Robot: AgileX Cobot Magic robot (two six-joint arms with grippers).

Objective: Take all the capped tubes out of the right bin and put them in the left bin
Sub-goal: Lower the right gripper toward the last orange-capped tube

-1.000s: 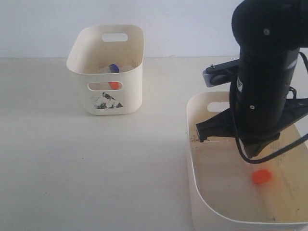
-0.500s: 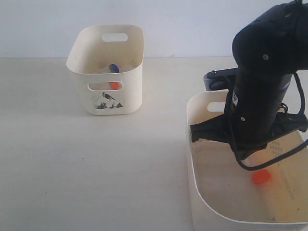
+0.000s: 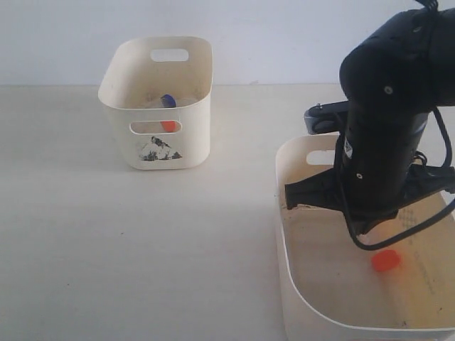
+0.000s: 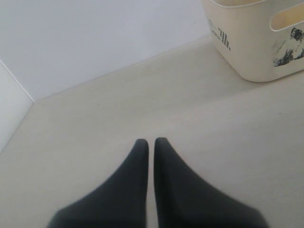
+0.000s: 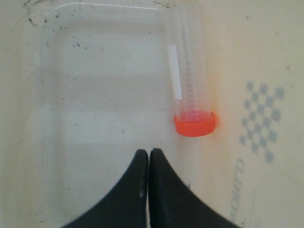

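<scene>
Though left claw (image 4: 151, 142) and right claw (image 5: 149, 154) are clenched empty, a clear orange-capped plastic tube (image 3: 385, 261) lies at five o'clock from the right arm (image 3: 387, 128).

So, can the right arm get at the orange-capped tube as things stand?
Probably yes: the tube lies uncovered in the right bin beside the right gripper, whose shut jaws must open first.
</scene>
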